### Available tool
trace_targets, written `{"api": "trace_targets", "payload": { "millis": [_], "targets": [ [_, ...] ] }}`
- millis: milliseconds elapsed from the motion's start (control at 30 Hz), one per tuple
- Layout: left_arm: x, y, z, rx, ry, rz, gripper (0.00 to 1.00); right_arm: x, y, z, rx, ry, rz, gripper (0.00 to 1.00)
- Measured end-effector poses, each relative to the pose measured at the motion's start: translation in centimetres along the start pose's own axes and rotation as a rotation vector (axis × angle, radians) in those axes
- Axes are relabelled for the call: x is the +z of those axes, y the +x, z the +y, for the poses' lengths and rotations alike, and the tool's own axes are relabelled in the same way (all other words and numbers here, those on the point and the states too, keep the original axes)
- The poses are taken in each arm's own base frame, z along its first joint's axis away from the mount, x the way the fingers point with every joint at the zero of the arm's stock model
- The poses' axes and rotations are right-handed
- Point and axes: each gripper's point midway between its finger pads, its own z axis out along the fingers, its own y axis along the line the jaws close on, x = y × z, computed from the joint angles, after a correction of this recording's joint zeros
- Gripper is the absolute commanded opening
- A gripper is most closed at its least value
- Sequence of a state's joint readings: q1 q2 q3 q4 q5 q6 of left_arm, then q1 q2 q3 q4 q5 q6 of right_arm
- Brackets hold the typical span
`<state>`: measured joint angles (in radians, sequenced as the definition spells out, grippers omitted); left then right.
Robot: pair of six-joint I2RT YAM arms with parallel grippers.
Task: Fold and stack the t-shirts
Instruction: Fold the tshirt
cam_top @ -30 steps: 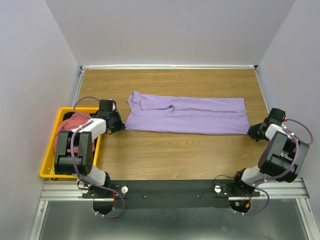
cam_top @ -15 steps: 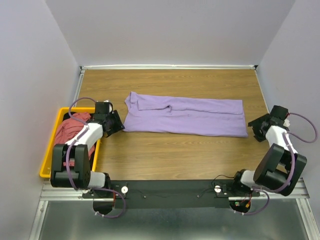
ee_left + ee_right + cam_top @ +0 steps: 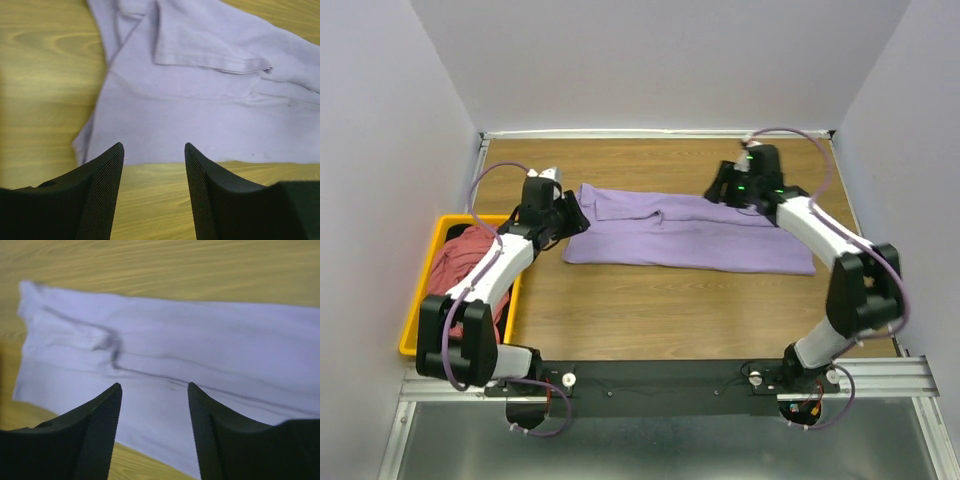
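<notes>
The lavender-purple t-shirt [image 3: 690,232] lies folded into a long strip across the wooden table, collar end to the left. My left gripper [image 3: 570,214] hovers open at that left end; in the left wrist view the gripper [image 3: 153,146] reaches just over the shirt's near edge, nothing between its fingers. My right gripper [image 3: 725,190] hangs open above the strip's far edge, right of the middle. The right wrist view has the gripper [image 3: 155,386] empty over the purple cloth [image 3: 200,365]. A dusty red-pink t-shirt [image 3: 460,262] lies crumpled in the bin.
A yellow plastic bin [image 3: 412,330] stands at the table's left edge beside the left arm. Grey walls close in the table [image 3: 670,310] on the left, back and right. The black rail with both arm bases runs along the near edge.
Both grippers have left the shirt's two ends and opened. The left one rose toward the collar end. The right arm swung far left and back, over the strip's far edge.
</notes>
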<state>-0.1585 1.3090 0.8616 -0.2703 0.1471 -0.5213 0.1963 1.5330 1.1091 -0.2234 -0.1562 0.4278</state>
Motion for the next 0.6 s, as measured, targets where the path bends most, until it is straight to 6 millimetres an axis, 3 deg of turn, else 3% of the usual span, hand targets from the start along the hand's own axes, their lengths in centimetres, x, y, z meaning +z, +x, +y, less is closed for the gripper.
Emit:
{"api": "trace_targets", "payload": {
  "millis": [67, 100, 200, 267, 400, 600],
  "targets": [
    [1.0, 0.2, -1.1, 0.015, 0.026, 0.012, 0.42, 2.4, 1.0, 3.8, -0.084, -0.079, 0.042, 0.55],
    [1.6, 0.5, -1.4, 0.020, 0.037, 0.023, 0.29, 4.0, 1.9, 6.2, -0.130, -0.124, 0.069, 0.52],
    [3.9, 2.0, -0.9, 0.020, 0.035, 0.078, 0.29, 8.1, 5.1, 13.0, -0.272, -0.262, 0.137, 0.46],
    [5.4, 3.5, 0.0, 0.016, 0.012, 0.130, 0.29, 9.8, 7.6, 16.0, -0.331, -0.326, 0.181, 0.43],
    [7.1, 5.7, 1.5, 0.009, -0.025, 0.200, 0.29, 12.3, 11.8, 19.9, -0.416, -0.422, 0.256, 0.41],
    [7.5, 6.7, 2.1, 0.008, -0.037, 0.219, 0.29, 14.6, 14.1, 23.2, -0.456, -0.499, 0.279, 0.41]
  ]
}}
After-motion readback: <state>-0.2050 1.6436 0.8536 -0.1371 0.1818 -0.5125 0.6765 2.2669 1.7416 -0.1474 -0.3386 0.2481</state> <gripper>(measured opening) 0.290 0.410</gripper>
